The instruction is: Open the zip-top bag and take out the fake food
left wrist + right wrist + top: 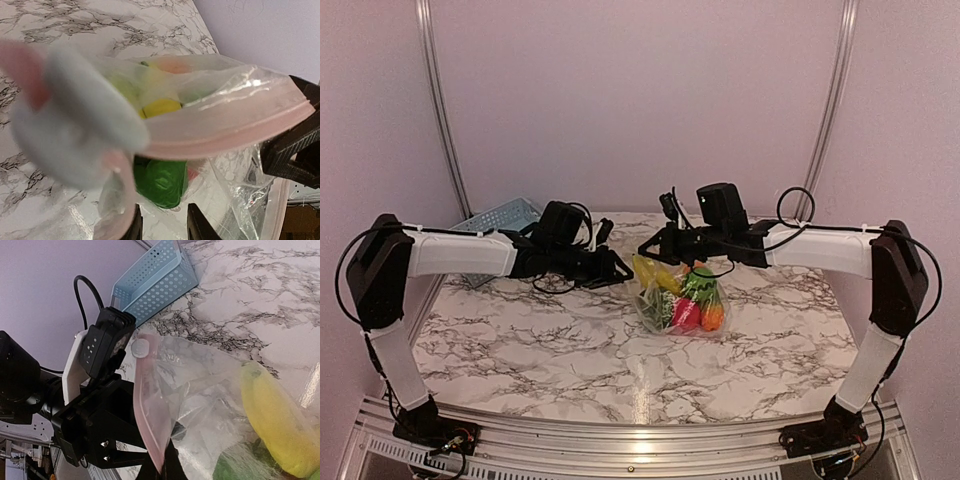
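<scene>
1. The right gripper [160, 463] is clamped on the pink zip strip of the bag [658, 305], mid-desk [570, 350], with toy food [698, 300] inside.
2. The left gripper [162, 223] has its jaws apart, beside the bag's mouth.

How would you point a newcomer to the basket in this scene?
Start at the marble table and go to its far left corner, behind the left arm. The basket there is pale blue with perforated walls, unlike the clear bag of fake food mid-table.
</scene>
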